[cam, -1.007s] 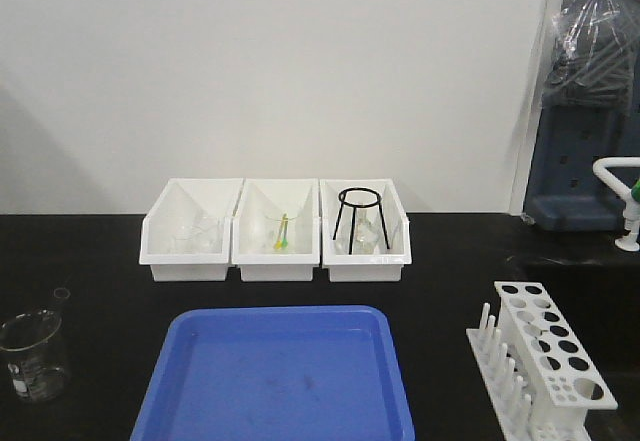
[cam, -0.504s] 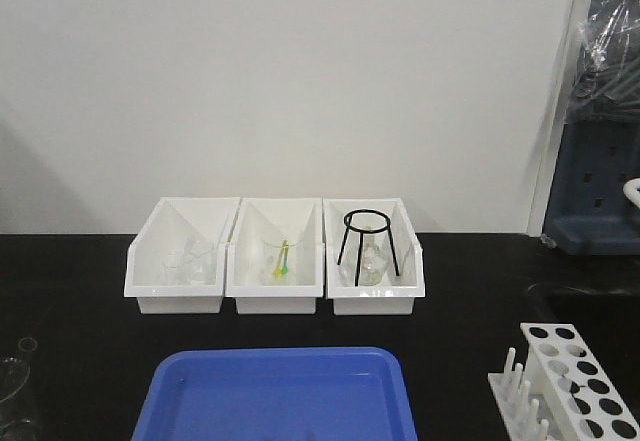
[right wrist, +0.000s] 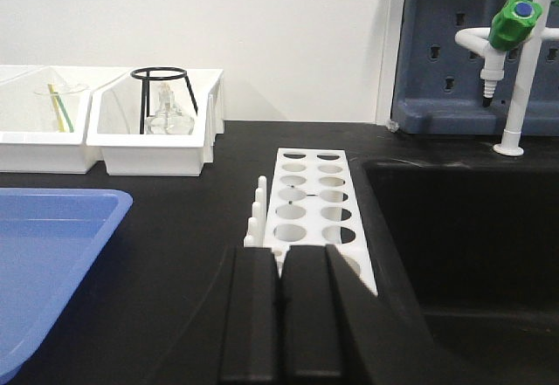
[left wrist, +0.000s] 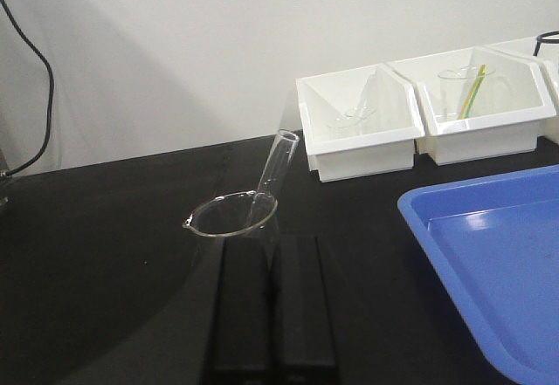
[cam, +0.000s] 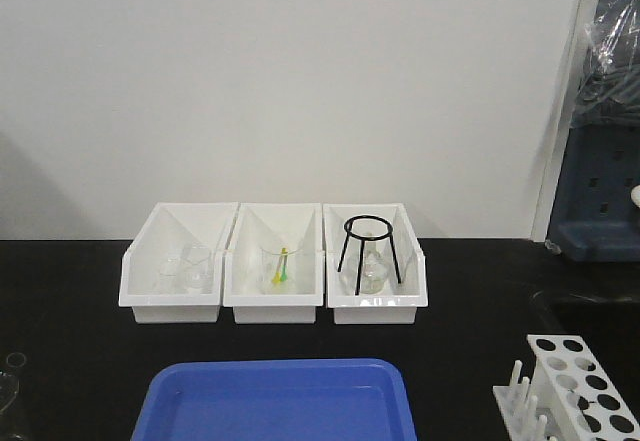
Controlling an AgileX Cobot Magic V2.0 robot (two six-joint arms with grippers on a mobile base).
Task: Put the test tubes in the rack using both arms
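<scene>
Bench: black laboratory worktop (left wrist: 105, 254), white wall behind.
Left pincer (left wrist: 271, 258): jaws together, empty.
Tube: slender clear glass test tube (left wrist: 281, 154) leaned in a clear glass beaker (left wrist: 214, 219) just ahead of it.
Right pincer (right wrist: 279, 263): jaws together, empty; white plastic holed rack (right wrist: 310, 202) just ahead.
Technique: the left jaws probably needed parting first, then closing on the tube's free upper part, above the beaker rim.

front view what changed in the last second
The whole scene slid lower in the frame and looks slightly larger, so the camera itself seems to have moved. The rack and blue tray are now cut off at the bottom edge, and the beaker has nearly left at the left. The three white bins keep their order; nothing taken or released.
</scene>
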